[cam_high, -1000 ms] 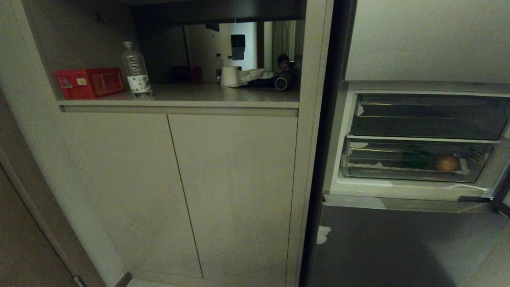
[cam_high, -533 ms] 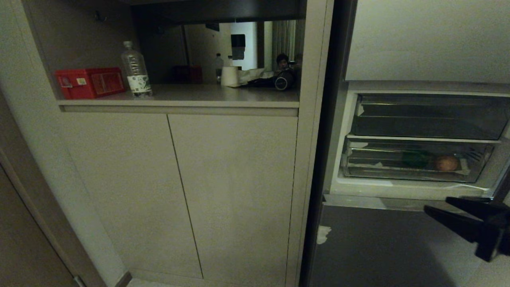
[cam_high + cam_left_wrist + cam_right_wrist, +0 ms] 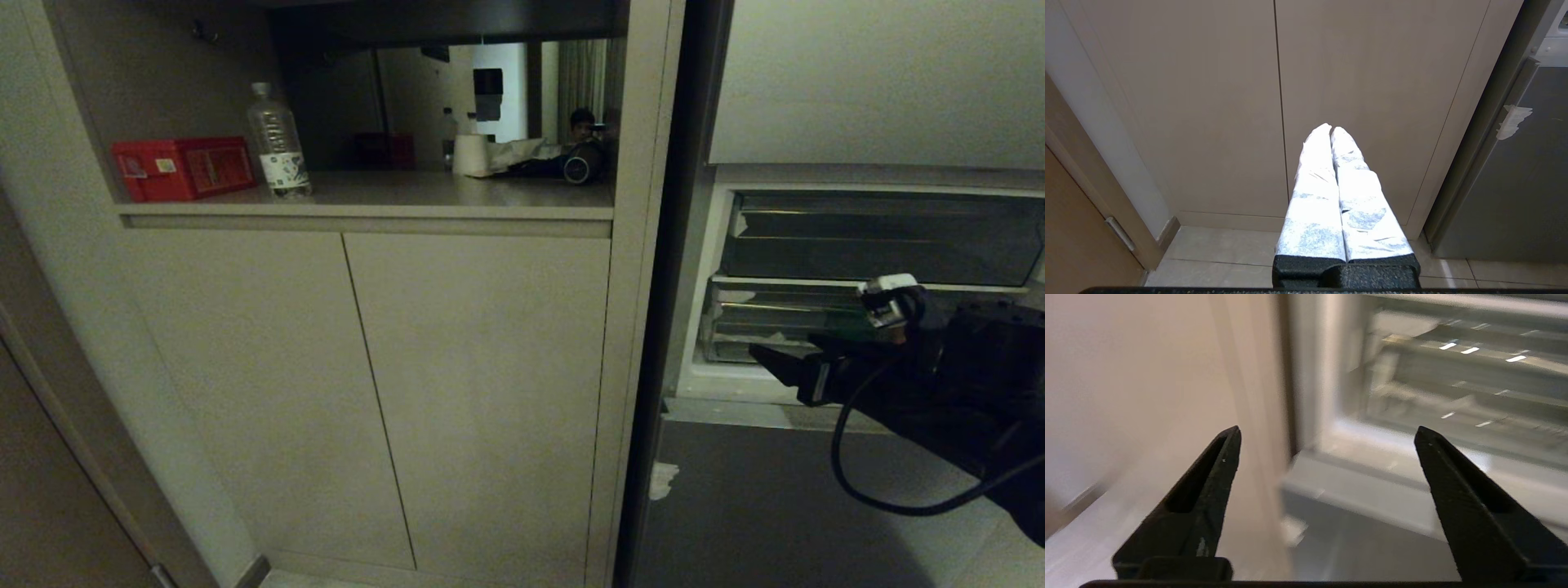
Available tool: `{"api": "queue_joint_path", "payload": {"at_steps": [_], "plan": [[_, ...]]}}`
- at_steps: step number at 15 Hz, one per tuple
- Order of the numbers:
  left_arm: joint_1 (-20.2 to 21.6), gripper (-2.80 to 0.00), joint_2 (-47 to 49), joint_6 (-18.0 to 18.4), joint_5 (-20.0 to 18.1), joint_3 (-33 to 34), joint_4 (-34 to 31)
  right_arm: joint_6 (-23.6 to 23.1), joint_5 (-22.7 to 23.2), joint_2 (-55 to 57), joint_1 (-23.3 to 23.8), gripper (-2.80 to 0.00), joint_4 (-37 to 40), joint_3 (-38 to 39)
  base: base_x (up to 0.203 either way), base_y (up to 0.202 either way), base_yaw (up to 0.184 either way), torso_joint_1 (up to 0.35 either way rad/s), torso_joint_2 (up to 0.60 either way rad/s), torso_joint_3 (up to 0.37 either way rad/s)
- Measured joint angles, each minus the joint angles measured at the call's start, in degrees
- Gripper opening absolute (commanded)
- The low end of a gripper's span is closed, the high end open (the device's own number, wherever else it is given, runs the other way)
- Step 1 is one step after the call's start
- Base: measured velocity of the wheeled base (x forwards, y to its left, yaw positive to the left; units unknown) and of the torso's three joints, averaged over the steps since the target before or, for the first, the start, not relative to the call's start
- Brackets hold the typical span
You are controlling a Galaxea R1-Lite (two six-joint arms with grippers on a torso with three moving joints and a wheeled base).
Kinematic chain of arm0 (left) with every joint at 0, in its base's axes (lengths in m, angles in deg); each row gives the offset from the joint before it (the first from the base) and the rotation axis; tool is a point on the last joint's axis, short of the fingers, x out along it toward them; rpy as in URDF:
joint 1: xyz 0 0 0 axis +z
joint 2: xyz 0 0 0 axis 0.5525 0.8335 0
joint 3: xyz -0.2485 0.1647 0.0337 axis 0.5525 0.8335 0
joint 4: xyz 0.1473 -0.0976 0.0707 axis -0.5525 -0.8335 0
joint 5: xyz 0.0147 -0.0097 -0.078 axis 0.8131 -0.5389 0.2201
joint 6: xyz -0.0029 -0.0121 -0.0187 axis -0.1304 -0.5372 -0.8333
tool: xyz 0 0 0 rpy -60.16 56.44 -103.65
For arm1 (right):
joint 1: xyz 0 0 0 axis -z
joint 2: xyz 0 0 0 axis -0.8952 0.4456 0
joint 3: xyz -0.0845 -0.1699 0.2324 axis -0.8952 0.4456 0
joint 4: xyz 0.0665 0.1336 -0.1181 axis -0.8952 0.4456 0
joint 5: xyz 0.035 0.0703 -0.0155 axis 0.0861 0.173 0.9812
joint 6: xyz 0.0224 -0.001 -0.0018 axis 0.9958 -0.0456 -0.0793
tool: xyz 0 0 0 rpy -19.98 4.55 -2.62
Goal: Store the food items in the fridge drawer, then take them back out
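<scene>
The right end effector point(image 3: 1327, 433) hangs in front of the open fridge compartment, its two black fingers point(image 3: 1208, 477) spread wide apart with nothing between them and touching nothing. In the head view it sits level before the lower front of the fridge drawer point(image 3: 767, 322), the clear bin under the darker upper tray point(image 3: 882, 237). The arm covers most of the drawer's front, so the food items inside it cannot be made out. The left end effector point(image 3: 1331, 128) hangs low before the beige cabinet doors point(image 3: 1208, 102), its white-wrapped fingers pressed together on nothing. On the shelf point(image 3: 457, 192) above the cabinet stand a red box point(image 3: 184, 167) and a water bottle point(image 3: 277, 143).
</scene>
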Motion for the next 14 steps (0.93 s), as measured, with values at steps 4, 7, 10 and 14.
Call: {"api": "queue_joint_path", "payload": {"at_steps": [4,7,10,14], "plan": [[-0.02,-2.8,-0.01,0.0,0.0,-0.02,-0.02,0.16,-2.87,4.9,-0.38,0.0,-0.76,-2.12,0.0,0.0,0.0,0.0,0.0,0.0],[-0.05,-2.8,0.0,0.0,0.0,-0.02,-0.02,0.3,-3.87,7.93,-0.46,0.0,-0.76,-5.42,0.0,0.0,0.0,0.0,0.0,0.0],[0.0,-2.8,-0.02,0.0,0.0,-0.02,-0.02,0.37,-5.22,11.38,-0.63,0.0,-0.76,-9.8,0.0,0.0,0.0,0.0,0.0,0.0],[-0.02,-2.8,-0.02,0.0,0.0,-0.02,-0.02,0.64,-8.92,15.59,-1.39,0.0,-0.81,-13.87,0.0,0.0,0.0,0.0,0.0,0.0]]}}
